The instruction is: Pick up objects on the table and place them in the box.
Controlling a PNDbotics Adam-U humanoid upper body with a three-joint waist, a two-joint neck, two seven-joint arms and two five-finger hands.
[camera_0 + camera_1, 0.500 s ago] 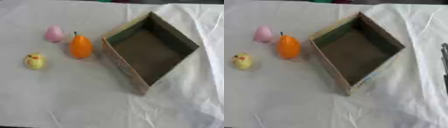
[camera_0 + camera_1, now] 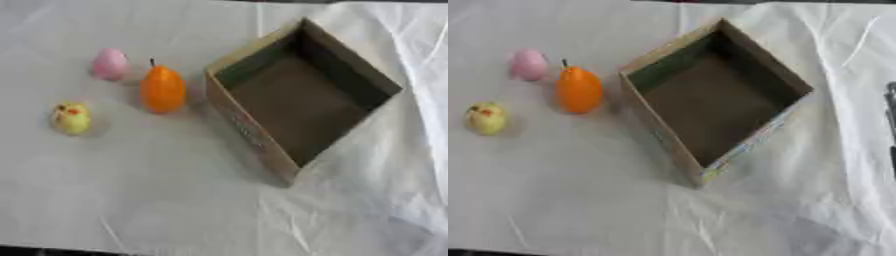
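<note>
Cardboard open brown box [image 2: 302, 95] sat right of centre, unmoved since before. One orange pear-shaped fruit [image 2: 163, 89], one pink egg [image 2: 110, 64], one yellow chick-like toy [image 2: 70, 118] lay left. A dark sliver at the right edge may be the right hand [image 2: 892, 117]; whether its fingers were apart I cannot tell.

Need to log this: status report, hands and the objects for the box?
No hand clearly in view. Pink, orange, yellow objects on cloth, left of box. Box empty. Nothing blocking.

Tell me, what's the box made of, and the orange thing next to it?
The box looks like cardboard: dull brown walls with thin raw edges. The orange fruit looks like smooth plastic or foam with a dark stem, though that is uncertain.
</note>
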